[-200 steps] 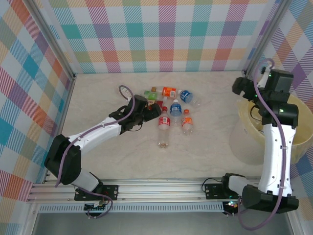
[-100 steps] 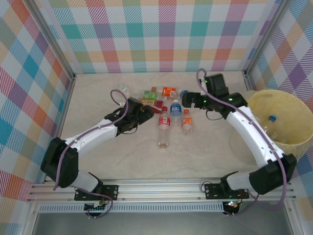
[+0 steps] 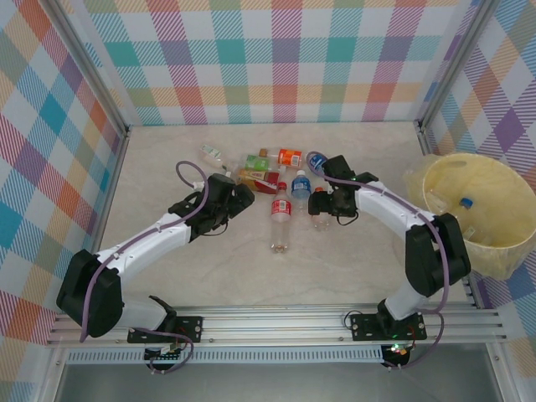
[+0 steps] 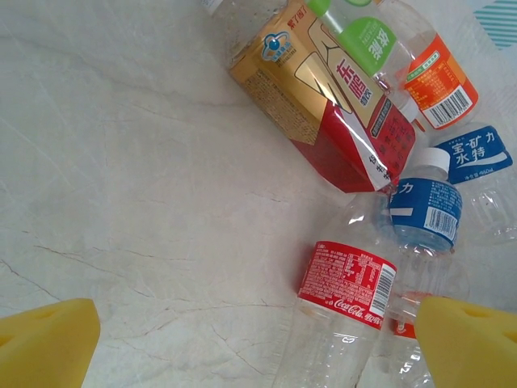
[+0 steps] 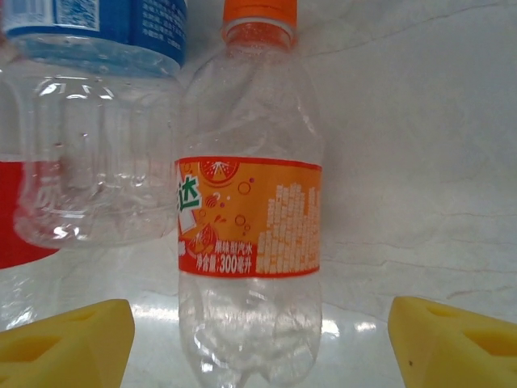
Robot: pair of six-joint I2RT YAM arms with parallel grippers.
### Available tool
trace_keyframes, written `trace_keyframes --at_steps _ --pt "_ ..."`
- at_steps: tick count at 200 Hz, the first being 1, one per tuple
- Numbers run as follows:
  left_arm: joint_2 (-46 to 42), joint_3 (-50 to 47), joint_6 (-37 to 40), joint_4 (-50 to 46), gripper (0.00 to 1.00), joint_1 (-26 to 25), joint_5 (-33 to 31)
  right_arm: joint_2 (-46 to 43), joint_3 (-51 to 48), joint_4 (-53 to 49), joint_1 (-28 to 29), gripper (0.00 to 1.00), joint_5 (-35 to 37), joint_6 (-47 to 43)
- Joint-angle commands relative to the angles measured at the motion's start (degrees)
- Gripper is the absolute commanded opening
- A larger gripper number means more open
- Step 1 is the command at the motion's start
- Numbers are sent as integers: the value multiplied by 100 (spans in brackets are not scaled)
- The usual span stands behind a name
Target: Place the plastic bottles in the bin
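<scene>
Several plastic bottles (image 3: pixel 285 180) lie clustered mid-table. My right gripper (image 3: pixel 322 206) (image 5: pixel 262 347) stands open astride an orange-label, orange-capped bottle (image 5: pixel 250 218) (image 3: pixel 319 214); gaps show between both yellow pads and the bottle. Beside it lies a blue-label bottle (image 5: pixel 93 121) (image 3: pixel 301 186). My left gripper (image 3: pixel 241 196) (image 4: pixel 257 343) is open and holds nothing, just left of the cluster, with a red-label bottle (image 4: pixel 347 283) (image 3: pixel 280 213) near its right finger (image 4: pixel 468 339). The pale yellow bin (image 3: pixel 494 243) sits at the far right with a blue-capped bottle (image 3: pixel 466 203) inside.
A red-and-gold drink carton (image 4: pixel 323 105), a green-label bottle (image 4: pixel 363 40) and an orange-label one (image 4: pixel 436 81) lie behind the red one. One small bottle (image 3: pixel 213 153) lies apart at the back left. Checked walls enclose the table; bare marble lies near and left.
My right arm has swung from over the bin to the bottle cluster and come down around the orange-label bottle. My left gripper has drawn back slightly to the left, still open.
</scene>
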Motion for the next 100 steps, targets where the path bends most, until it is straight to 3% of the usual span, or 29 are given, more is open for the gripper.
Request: trace_keyframes --at_steps 1,35,100 --pt "-6 -21 -100 -52 100 81 -60 215 50 471 19 80 -42 39" --pt "66 48 -80 -104 100 82 -8 668 286 162 -15 69 500 92" --pt "126 75 -48 -130 100 87 -2 1021 292 436 -101 73 263 -216"
